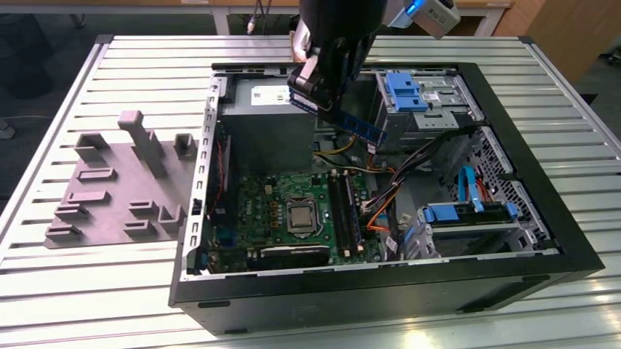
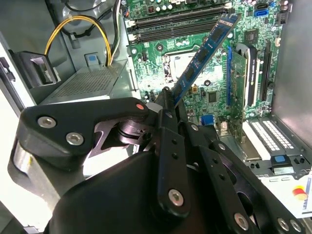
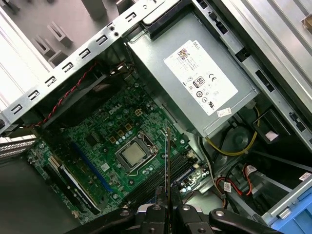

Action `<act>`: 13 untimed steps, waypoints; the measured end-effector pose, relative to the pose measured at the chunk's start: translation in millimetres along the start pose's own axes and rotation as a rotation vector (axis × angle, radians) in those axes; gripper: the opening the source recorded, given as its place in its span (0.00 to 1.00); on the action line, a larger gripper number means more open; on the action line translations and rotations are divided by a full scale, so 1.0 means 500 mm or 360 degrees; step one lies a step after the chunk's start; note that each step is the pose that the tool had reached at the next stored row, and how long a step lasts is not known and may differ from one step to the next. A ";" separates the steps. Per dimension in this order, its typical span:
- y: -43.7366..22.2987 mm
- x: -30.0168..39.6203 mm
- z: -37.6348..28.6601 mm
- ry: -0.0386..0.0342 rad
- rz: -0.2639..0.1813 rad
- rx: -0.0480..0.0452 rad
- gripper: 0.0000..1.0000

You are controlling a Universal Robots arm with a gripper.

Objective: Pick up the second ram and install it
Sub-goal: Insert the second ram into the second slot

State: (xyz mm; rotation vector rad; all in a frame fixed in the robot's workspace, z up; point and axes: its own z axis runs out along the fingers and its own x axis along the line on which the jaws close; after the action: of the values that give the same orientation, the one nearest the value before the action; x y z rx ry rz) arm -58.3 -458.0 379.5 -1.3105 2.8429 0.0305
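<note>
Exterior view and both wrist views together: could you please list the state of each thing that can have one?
computer case: open, side panel off, lying on its side.
second ram: held tilted above the motherboard, not seated.
gripper: shut on the second ram's middle.
memory slots: second ram not in them.
processor: uncovered, no cooler on it.

- A table [image 1: 87, 305] of long silvery metal slats spans the exterior view, and the slats run from left to right.
- 1 open black computer case [image 1: 388, 302] lies on its side on the slats, from the frame's centre to its right.
- 1 flat grey fixture plate [image 1: 107, 196] with raised blocks lies at the frame's middle left, just beside the case.
</note>
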 end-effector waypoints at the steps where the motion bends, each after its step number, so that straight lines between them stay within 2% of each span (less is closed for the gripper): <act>1: 0.000 0.000 0.000 0.0000 0.0002 0.0000 0.15; 13: 0.000 0.000 0.000 0.0000 0.0028 0.0001 0.15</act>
State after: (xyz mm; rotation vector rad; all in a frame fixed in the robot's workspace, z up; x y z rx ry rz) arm -58.3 -458.0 379.5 -1.2856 2.8541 0.0303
